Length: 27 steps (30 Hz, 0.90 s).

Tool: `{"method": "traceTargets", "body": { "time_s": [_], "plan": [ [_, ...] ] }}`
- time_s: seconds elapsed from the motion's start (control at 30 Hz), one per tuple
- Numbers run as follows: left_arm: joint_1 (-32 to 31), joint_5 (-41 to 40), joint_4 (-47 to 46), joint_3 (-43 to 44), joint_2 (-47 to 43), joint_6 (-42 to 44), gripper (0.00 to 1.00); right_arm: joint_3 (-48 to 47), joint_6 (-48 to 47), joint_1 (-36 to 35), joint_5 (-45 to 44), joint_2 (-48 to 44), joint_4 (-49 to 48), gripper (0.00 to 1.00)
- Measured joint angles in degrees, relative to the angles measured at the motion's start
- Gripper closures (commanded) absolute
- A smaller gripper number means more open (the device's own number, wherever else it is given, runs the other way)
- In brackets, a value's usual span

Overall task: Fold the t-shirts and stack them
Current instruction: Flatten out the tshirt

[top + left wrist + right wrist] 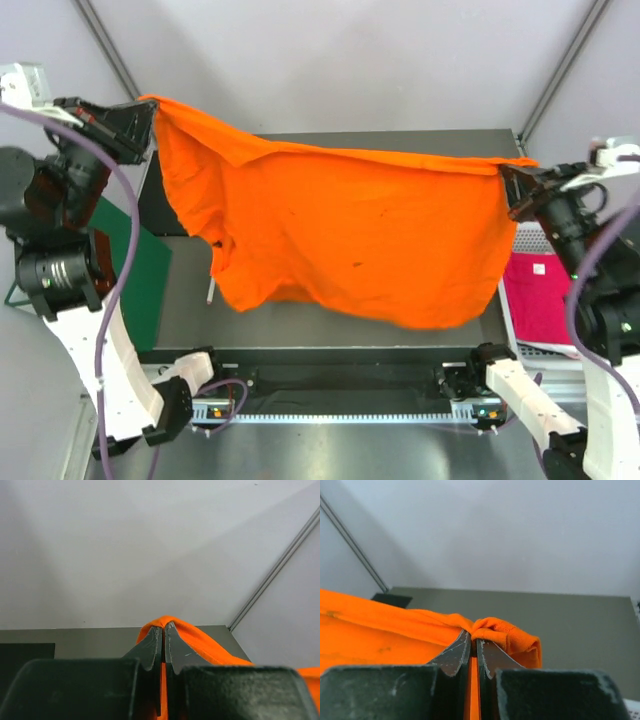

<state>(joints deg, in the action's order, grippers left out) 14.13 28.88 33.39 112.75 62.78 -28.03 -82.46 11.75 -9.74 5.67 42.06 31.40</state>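
Note:
The bright orange t-shirt [340, 230] hangs spread in the air above the dark table [330, 330], stretched between both grippers. My left gripper [148, 120] is shut on its upper left corner, with orange cloth [200, 642] pinched between the jaws [163, 627]. My right gripper [512, 180] is shut on its upper right corner, with a bunched fold of the cloth [512, 635] at the jaw tips [473, 636]. A magenta t-shirt [538, 290] lies at the right of the table, partly behind the right arm. The pale pink t-shirt is out of view.
A green binder [145, 270] lies at the table's left edge beside the left arm. A white tray edge [530, 240] shows by the magenta shirt. Grey walls stand behind the table.

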Motion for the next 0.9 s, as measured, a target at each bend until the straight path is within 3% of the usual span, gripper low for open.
{"method": "traceTargets", "body": {
  "time_s": [0.3,0.53,0.73,0.9],
  "plan": [
    [-0.70,2.69,-0.22,1.05,22.82,1.49,1.00,13.22,0.48,0.00,1.38,14.40,-9.86,1.00],
    [-5.49,-0.33,1.90,0.92,49.11,4.11,1.00,15.47,0.79,1.33,3.72,37.73,-18.12,1.00],
    [-10.71,-2.75,4.13,5.97,64.52,4.24,1.00,-1.99,1.99,3.74,6.32,69.05,-17.68,1.00],
    [-12.39,-3.69,4.42,13.44,69.37,2.56,1.00,-13.14,2.86,4.42,6.19,80.65,-13.79,1.00]
  ]
}}
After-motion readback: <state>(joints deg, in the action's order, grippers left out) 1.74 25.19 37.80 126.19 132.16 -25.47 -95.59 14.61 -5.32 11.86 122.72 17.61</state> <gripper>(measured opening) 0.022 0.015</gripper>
